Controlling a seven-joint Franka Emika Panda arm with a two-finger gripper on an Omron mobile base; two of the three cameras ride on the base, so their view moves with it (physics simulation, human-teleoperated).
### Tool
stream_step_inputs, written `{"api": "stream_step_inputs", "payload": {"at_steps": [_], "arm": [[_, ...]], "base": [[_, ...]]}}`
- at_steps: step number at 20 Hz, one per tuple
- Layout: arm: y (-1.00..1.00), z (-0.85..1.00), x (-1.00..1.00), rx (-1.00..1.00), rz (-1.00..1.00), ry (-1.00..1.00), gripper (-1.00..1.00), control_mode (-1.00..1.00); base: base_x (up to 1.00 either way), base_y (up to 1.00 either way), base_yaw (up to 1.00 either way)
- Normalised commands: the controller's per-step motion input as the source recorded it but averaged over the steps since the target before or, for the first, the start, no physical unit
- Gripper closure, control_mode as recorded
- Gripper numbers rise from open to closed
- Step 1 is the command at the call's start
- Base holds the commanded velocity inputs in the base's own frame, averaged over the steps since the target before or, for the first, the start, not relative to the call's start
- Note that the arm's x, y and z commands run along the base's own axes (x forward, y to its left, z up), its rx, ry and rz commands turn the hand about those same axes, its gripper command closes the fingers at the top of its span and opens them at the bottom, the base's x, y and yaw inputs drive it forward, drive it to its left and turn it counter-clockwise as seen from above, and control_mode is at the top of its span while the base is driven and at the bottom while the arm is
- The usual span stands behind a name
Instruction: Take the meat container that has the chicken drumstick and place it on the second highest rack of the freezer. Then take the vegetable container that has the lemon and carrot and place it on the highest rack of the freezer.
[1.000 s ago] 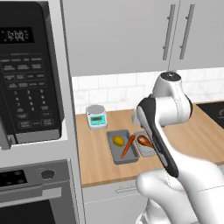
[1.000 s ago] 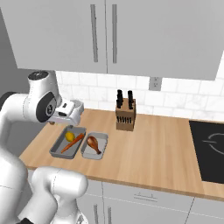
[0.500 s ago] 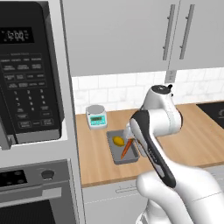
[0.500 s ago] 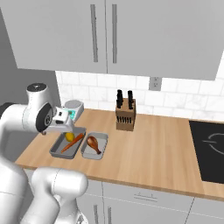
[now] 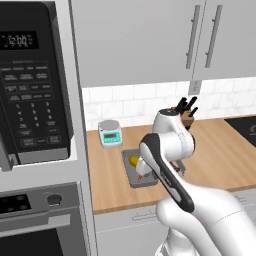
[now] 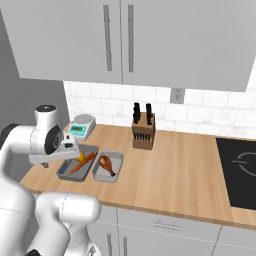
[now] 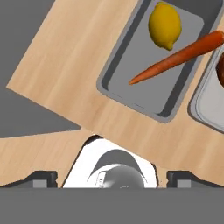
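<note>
counter (image 6: 170, 165) | claw (image 7: 112, 177) apart, above near edge | meat container (image 6: 108, 167) off to its side

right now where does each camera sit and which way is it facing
Left base view: behind the arm to its left, facing the counter; arm rises at lower right.
Right base view: behind to its right, over the same counter; arm at lower left.
Hand view: on the hand, looking down at the vegetable container; open gripper at the bottom.
Shared: vegetable container, lemon and carrot in all three; both base views share the knife block.
</note>
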Motion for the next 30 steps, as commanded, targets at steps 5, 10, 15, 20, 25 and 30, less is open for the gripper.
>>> {"api": "stream_step_inputs", "payload": {"at_steps": [5,10,15,20,25,30], "arm": [[0.13,-0.30,0.00,-0.06,0.06,-0.01,-1.00,-1.00],[-0.02,-0.10,0.01,0.00,0.00,0.00,-1.00,-1.00],[0.01,-0.42,0.39,0.00,0.00,-0.04,-1.00,-1.00],[0.02,-0.47,0.25,0.00,0.00,-0.08,-1.00,-1.00],[0.11,-0.31,0.00,0.00,0.02,-0.13,-1.00,-1.00],[0.00,-0.07,0.00,0.00,0.06,-0.05,-1.00,-1.00]], "base": [[0.00,0.00,0.00],[0.00,0.00,0.00],[0.00,0.00,0.00],[0.00,0.00,0.00],[0.00,0.00,0.00],[0.00,0.00,0.00]]}}
